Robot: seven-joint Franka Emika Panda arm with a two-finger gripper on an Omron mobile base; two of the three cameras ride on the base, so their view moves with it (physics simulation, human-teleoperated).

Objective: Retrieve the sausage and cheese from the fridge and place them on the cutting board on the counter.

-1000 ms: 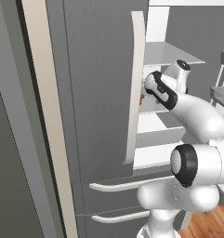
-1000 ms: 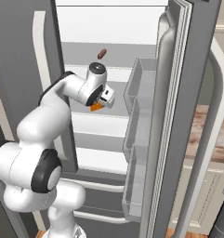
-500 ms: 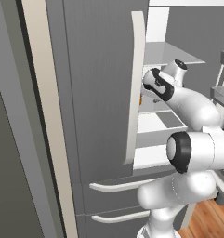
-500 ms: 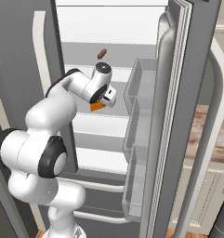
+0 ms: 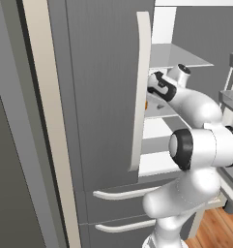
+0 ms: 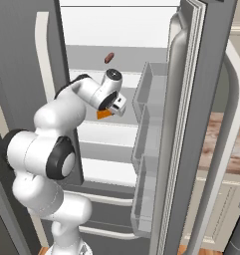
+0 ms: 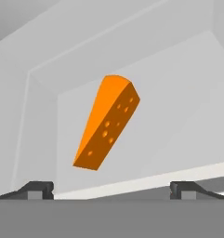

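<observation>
The fridge [image 6: 191, 99] stands with its right door swung open and pale shelves showing inside. A bright orange wedge of cheese [image 7: 106, 123] lies on a middle shelf, straight ahead of my gripper [image 7: 112, 190]. The dark fingertips [image 7: 36, 188] stand wide apart and open, with nothing between them. In the right base view the gripper [image 6: 116, 106] is inside the fridge, right at the cheese [image 6: 102, 114]. The reddish-brown sausage [image 6: 109, 58] lies one shelf higher, toward the back. From the left, the gripper [image 5: 155, 87] is partly hidden behind the shut left door [image 5: 103, 87]. The cutting board is out of view.
Door bins [image 6: 146, 129] line the inside of the open right door, close to the hand's right. A long off-white handle [image 5: 139, 92] runs down the left door. Two drawers with handles [image 5: 123, 193] sit below. A strip of mottled counter [image 6: 226, 144] shows past the open door.
The arm has folded up closer to the fridge, and the hand has pushed a little deeper into it toward the cheese. The jaws stay wide.
</observation>
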